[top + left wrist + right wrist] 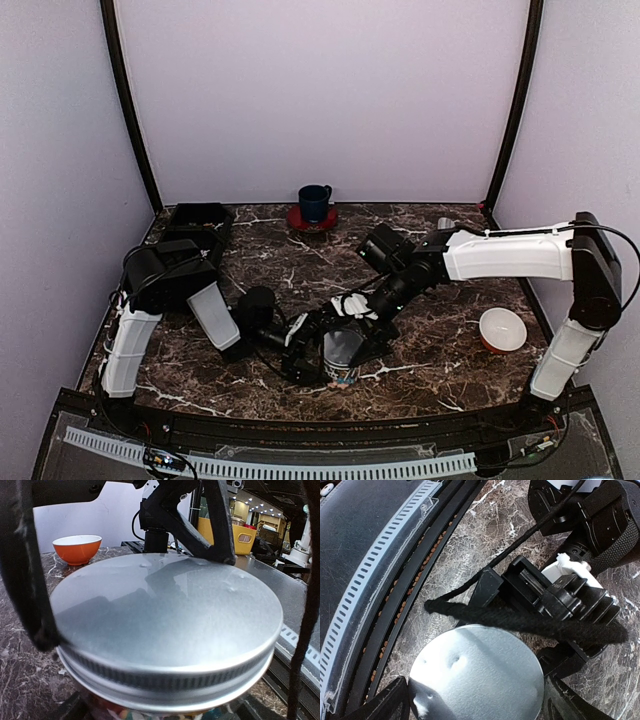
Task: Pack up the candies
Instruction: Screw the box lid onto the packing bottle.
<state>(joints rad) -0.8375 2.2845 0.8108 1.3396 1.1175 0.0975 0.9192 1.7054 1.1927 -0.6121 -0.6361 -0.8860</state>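
Jar (342,358), one; bowl (502,330), one; mug (314,203), one.

Your left arm (215,318) and right arm (500,255) meet at a jar (342,355), lower centre; mug (315,202) at top centre.

My candies (117,714) show only as a multicoloured layer low inside the clear jar (342,366), capped by its silver lid (165,625), upright at near centre
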